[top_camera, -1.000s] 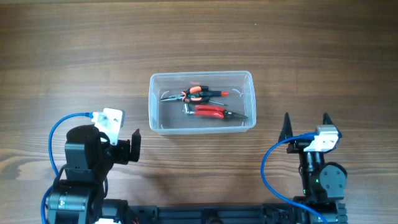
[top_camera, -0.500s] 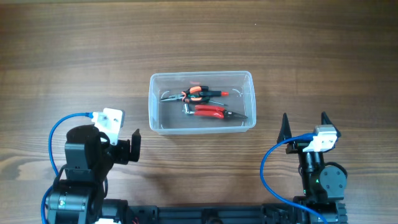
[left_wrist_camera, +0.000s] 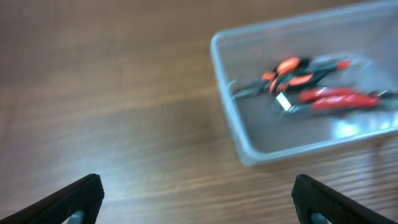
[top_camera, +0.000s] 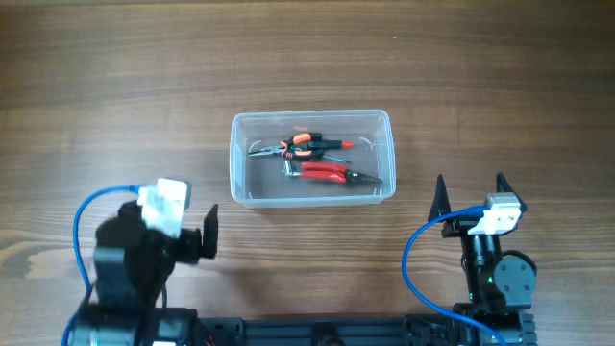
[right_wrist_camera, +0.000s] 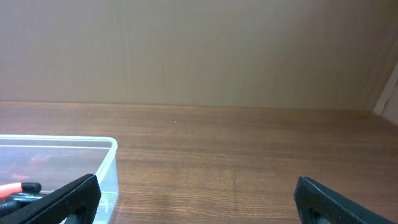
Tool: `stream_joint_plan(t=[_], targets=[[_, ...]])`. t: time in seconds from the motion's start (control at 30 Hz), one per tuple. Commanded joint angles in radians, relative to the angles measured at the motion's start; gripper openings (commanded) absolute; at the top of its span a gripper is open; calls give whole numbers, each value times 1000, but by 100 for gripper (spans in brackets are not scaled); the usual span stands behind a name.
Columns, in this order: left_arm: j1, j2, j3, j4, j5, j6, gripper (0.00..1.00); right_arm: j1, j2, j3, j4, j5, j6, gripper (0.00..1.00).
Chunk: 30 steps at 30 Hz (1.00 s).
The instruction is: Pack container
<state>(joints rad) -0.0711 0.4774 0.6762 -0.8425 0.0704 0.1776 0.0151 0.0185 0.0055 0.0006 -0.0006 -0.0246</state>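
Note:
The clear plastic container (top_camera: 233, 163) sits mid-table and holds orange-and-black pliers (top_camera: 300, 144) and red-handled pliers (top_camera: 327, 173). My left gripper (top_camera: 199, 235) is open and empty at the lower left, apart from the tub. In the left wrist view the gripper (left_wrist_camera: 198, 186) hovers over bare wood, with the container (left_wrist_camera: 227, 99) ahead on the right, blurred. My right gripper (top_camera: 471, 187) is open and empty at the lower right. In the right wrist view the gripper (right_wrist_camera: 198, 186) is over bare wood, with the container's corner (right_wrist_camera: 111, 158) at the left.
The wooden table (top_camera: 115, 86) surrounds the tub. Blue cables (top_camera: 86, 207) loop beside each arm base. A plain wall (right_wrist_camera: 199, 50) stands behind the table's far edge.
My left arm has shifted slightly toward the near edge and its wrist view is blurred. My right arm has stayed still. The container and tools have not moved.

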Motion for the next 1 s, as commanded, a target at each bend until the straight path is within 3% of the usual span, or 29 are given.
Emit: stream_joint_plan(t=[0.0, 0.13, 0.27, 0.37, 0.63, 0.97], targets=[[-6, -239, -115, 69, 106, -9, 100, -3, -9, 0, 5, -20, -10, 100], [4, -468, -319, 333, 105, -9, 100, -3, -9, 0, 5, -20, -10, 100], [6, -472, -509, 676, 88, -1, 100, -3, -9, 0, 5, -20, -10, 100], [6, -474, -639, 845, 78, -2, 100, -3, -9, 0, 5, -20, -10, 100], [37, -472, -671, 772, 40, -237, 100, -3, -9, 0, 5, -20, -10, 100], [36, -472, -671, 774, 37, -242, 100, -3, -9, 0, 5, -20, -10, 100]])
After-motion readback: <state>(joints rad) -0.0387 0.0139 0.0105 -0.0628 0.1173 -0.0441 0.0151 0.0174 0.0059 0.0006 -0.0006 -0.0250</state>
